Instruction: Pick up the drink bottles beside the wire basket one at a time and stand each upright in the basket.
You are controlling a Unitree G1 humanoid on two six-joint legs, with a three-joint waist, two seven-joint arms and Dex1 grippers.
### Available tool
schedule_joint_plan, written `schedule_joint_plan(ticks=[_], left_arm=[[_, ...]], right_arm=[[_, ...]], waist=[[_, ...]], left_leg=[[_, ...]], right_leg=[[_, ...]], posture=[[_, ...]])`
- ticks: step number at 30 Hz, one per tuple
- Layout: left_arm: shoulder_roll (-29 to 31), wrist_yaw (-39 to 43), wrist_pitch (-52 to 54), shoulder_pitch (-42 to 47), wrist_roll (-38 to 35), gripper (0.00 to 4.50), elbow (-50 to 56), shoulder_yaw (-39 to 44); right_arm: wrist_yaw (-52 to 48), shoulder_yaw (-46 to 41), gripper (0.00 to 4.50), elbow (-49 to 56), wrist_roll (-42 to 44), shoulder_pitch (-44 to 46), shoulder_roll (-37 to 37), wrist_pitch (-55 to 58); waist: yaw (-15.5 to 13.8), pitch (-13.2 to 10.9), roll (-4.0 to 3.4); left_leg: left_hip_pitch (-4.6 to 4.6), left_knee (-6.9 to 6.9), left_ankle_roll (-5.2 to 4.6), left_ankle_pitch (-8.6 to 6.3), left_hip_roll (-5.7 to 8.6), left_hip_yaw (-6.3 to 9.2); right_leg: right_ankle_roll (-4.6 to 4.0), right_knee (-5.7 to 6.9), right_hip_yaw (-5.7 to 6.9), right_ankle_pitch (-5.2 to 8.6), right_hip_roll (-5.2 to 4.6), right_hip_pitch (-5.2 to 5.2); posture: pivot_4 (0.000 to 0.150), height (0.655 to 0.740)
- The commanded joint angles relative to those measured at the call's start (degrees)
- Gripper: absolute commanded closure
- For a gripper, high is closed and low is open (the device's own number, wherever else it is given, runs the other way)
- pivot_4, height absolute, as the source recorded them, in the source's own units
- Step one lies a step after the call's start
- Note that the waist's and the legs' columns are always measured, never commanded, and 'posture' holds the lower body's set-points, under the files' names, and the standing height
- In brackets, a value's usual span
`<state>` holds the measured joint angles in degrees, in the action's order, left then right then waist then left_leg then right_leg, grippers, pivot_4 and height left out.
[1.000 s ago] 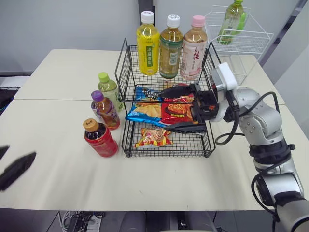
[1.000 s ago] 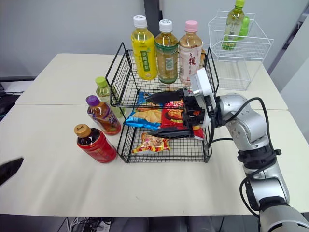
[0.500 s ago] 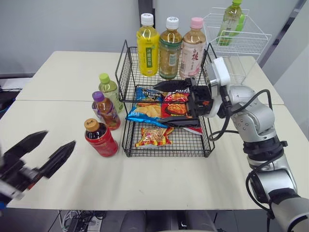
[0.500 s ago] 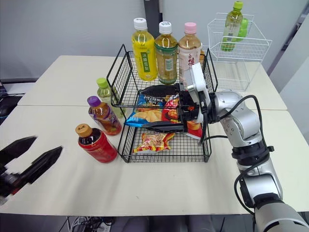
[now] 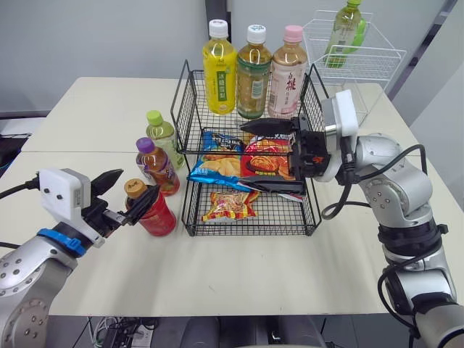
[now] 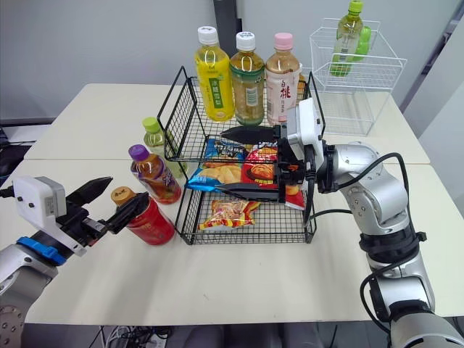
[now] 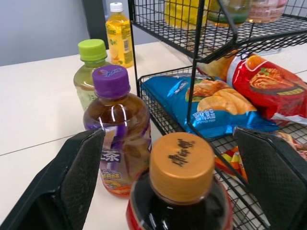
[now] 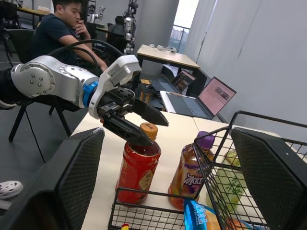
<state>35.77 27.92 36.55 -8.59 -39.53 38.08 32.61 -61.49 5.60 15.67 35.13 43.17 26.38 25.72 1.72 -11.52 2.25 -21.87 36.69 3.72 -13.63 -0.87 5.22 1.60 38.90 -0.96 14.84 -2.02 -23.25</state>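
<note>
Three bottles stand left of the black wire basket (image 5: 190, 109): a red-labelled one with a brown cap (image 5: 152, 214), a purple-capped one (image 5: 154, 165) and a green-capped one (image 5: 163, 134). My left gripper (image 5: 138, 183) is open, its fingers on either side of the red bottle's cap (image 7: 181, 165), not touching it as far as I can see. My right gripper (image 5: 243, 154) is open in front of the basket, holding nothing. On the basket's top shelf stand a yellow bottle (image 5: 220, 56), a green-labelled bottle (image 5: 253, 61) and a pink-capped bottle (image 5: 287, 61).
Snack bags (image 5: 250, 165) lie on the basket's lower shelf. A white wire basket (image 5: 362, 58) with a green bottle (image 5: 346, 25) stands at the back right. In the right wrist view a person (image 8: 62, 28) sits beyond the table near laptops (image 8: 211, 98).
My left gripper has come in from the near left edge and now straddles the red bottle's cap. My right gripper has hardly moved, still open.
</note>
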Motion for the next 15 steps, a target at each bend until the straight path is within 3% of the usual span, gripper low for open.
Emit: schedule_joint_plan(ticks=[1, 10, 13, 15], left_arm=[[-0.45, 0.52, -3.18, 0.63, 1.46, 0.04, -0.95, -1.45], [-0.89, 2.04, -6.36, 1.05, 2.98, 0.04, -3.48, -5.04], [-0.77, 2.41, -7.14, 1.15, 3.61, 0.56, -4.28, -5.71], [-0.62, 2.55, -7.53, 1.39, 3.82, 1.16, -4.92, -5.80]], right_arm=[[1.25, -1.88, 0.00, 2.50, 0.91, -0.21, 0.75, 0.24], [2.61, -2.37, 0.00, 3.77, 1.43, -0.54, 1.79, 1.18], [3.02, -2.48, 0.00, 4.33, 1.66, -0.81, 2.02, 1.49], [3.24, -2.50, 0.00, 4.58, 1.80, -0.93, 2.13, 1.60]], waist=[[-0.02, 0.00, 0.00], [-0.02, 0.00, 0.00], [-0.03, 0.00, 0.00], [-0.03, 0.00, 0.00]], left_leg=[[0.00, 0.00, 0.00, 0.00, 0.00, 0.00], [-0.02, -0.01, 0.00, 0.00, 0.00, 0.01], [-0.01, -0.02, 0.00, 0.00, 0.00, 0.01], [-0.01, -0.02, 0.00, 0.00, 0.00, 0.01]], right_leg=[[0.00, 0.00, 0.00, 0.00, 0.00, 0.00], [0.02, -0.02, 0.01, 0.01, -0.01, 0.00], [0.25, -0.02, 0.01, 0.15, 0.00, 0.00], [0.25, -0.03, 0.01, 0.15, -0.01, 0.00]], posture=[[0.150, 0.7400], [0.150, 0.7400], [0.150, 0.7400], [0.150, 0.7400]])
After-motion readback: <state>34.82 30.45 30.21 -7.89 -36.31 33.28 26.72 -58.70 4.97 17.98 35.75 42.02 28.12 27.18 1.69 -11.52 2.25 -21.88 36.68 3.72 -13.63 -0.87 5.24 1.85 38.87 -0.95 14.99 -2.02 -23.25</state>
